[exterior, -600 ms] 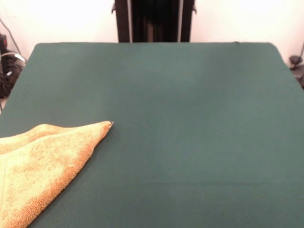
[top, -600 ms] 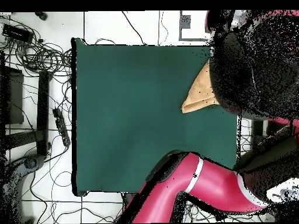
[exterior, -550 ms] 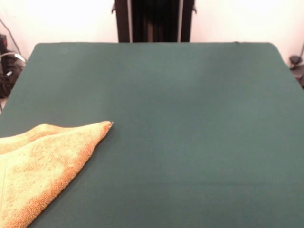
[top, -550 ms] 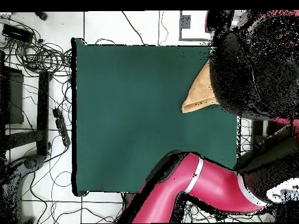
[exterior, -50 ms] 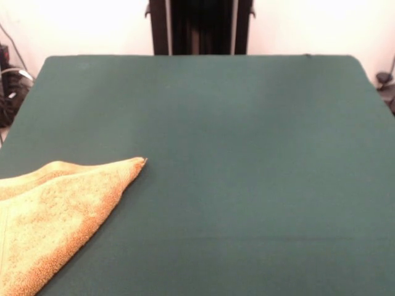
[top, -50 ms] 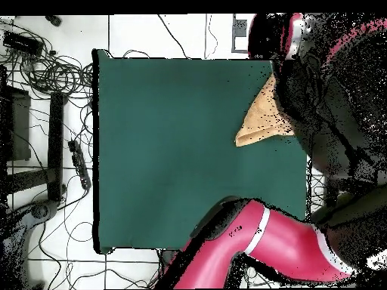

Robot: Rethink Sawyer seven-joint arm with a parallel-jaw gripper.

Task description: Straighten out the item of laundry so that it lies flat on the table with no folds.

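Note:
The item of laundry (exterior, -50 ms: pixel 55 216) is an orange-yellow terry towel lying folded at the table's near left corner. One pointed corner reaches toward the middle, and the rest runs off the picture's left and bottom edges. In the overhead view the towel (top, -50 ms: pixel 261 121) lies at the right edge of the green table (top, -50 ms: pixel 174 151), partly hidden under the arm's dark upper bulk (top, -50 ms: pixel 332 98). The arm's red link (top, -50 ms: pixel 280 245) crosses the lower right. Neither view shows the gripper itself.
Dark green cloth covers the table (exterior, -50 ms: pixel 247 154). The black pedestal column (exterior, -50 ms: pixel 200 28) stands behind its far edge. Cables and power strips (top, -50 ms: pixel 53 83) lie on the white floor beside the table, and more cables (exterior, -50 ms: pixel 12 80) show at the left.
In the overhead view the arm's dark bulk has shifted, uncovering slightly more of the towel, and red parts now show at the top right. The towel has not moved.

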